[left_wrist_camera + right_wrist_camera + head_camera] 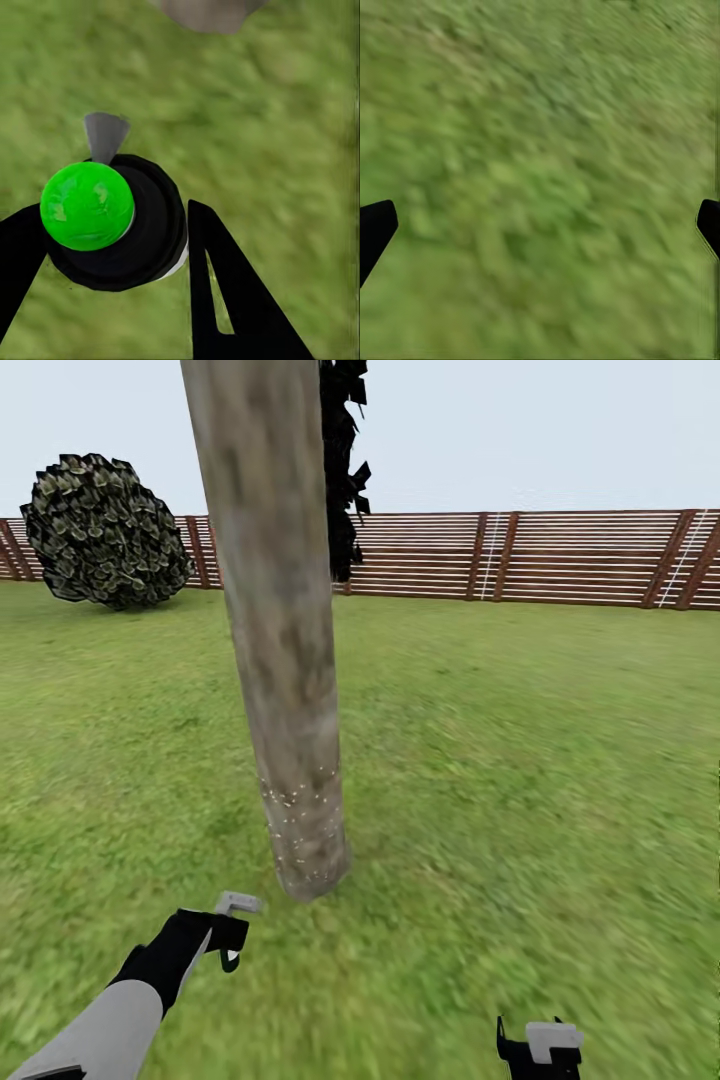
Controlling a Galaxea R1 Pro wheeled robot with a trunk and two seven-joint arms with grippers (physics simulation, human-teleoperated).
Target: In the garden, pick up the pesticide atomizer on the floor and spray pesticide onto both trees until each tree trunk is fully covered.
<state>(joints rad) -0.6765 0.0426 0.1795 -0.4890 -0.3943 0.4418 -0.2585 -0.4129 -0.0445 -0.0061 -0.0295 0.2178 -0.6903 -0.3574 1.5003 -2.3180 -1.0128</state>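
Left pincer (112,255) clamps atomizer (112,225) round body: rigid, light, likely slick. Nozzle near tree trunk (285,690). Right pincer (540,225) wide, empty.

— Mottled grey-brown on the tree trunk (285,660), speckled with pale dots low down?
— Yes. Blurry green lawn (520,760), brown-slatted fence (560,555), bright green cap and black body on the atomizer (112,221).
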